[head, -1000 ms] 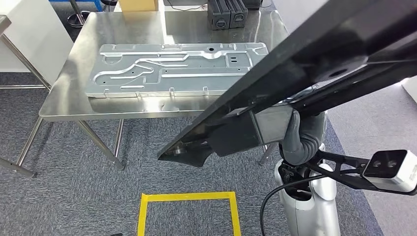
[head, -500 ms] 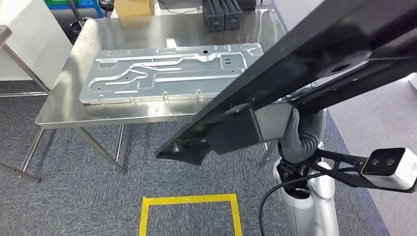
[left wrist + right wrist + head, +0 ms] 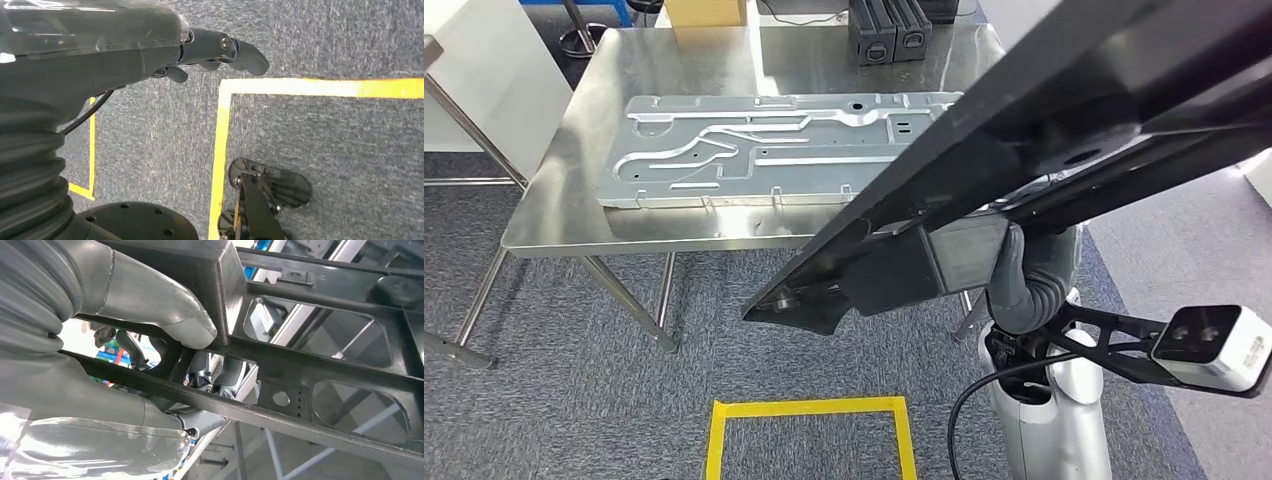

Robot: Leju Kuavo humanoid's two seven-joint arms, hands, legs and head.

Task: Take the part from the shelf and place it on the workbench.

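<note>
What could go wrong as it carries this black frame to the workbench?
The black frame part is long and tilted, gripped only by the right hand near one spot, so it could swing or slip in the fingers. The workbench already holds a large silver stamped panel, so the frame's low end may strike it or the table edge. The left hand hangs free and gives no support.

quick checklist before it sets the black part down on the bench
1. Right hand grips the black frame part: ok.
2. Part over the workbench: not ok, its low end hangs over the carpet.
3. Free bench space: not ok, a silver stamped panel covers the near half.
4. Black boxes at the far edge clear of the path: cannot tell.
5. Left hand free to help: ok, hanging over the floor, holding nothing.
</note>
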